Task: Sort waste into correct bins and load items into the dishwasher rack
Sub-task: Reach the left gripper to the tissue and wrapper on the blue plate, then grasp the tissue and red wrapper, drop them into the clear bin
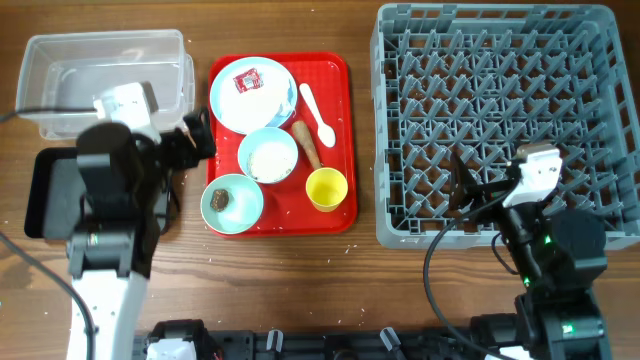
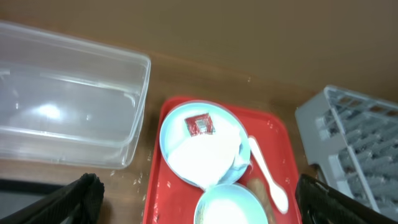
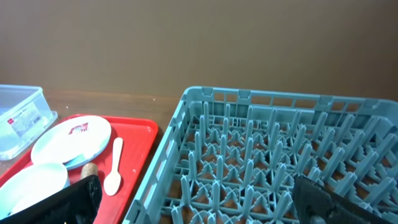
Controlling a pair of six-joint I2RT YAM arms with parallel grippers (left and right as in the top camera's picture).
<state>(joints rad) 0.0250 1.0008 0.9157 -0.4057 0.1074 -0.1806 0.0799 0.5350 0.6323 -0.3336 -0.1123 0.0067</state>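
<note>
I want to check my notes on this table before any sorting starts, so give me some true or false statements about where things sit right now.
1. The small yellow cup stands in the large grey plastic dishwasher rack. False: it stands on the flat red serving tray; the rack holds no dishes.
2. The white plastic spoon lies on the red tray. True.
3. The crumpled white-and-red paper wrapper is in the clear plastic rectangular tub. False: it lies on the large pale blue round plate; the tub looks empty.
4. The pale green bowl holds a small brown lump. True.
</note>
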